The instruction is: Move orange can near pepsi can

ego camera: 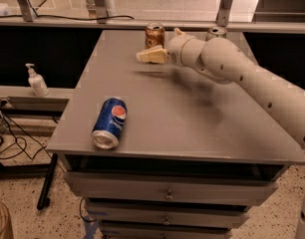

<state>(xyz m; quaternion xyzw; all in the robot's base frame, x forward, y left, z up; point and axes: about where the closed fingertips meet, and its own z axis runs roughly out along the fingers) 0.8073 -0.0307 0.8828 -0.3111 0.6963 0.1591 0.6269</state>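
Note:
The copper-orange can (154, 35) stands upright near the far edge of the grey table (192, 118). The blue pepsi can (109, 122) lies on its side near the table's front left corner, its silver end toward me. My gripper (148, 57) hangs above the table just in front of the orange can, fingers pointing left. It holds nothing. The white arm (242, 78) reaches in from the right.
A second can (216, 32) stands at the far edge, partly behind the arm. A soap dispenser (37, 81) sits on a lower shelf to the left. Cables lie on the floor at left. Drawers sit below the tabletop.

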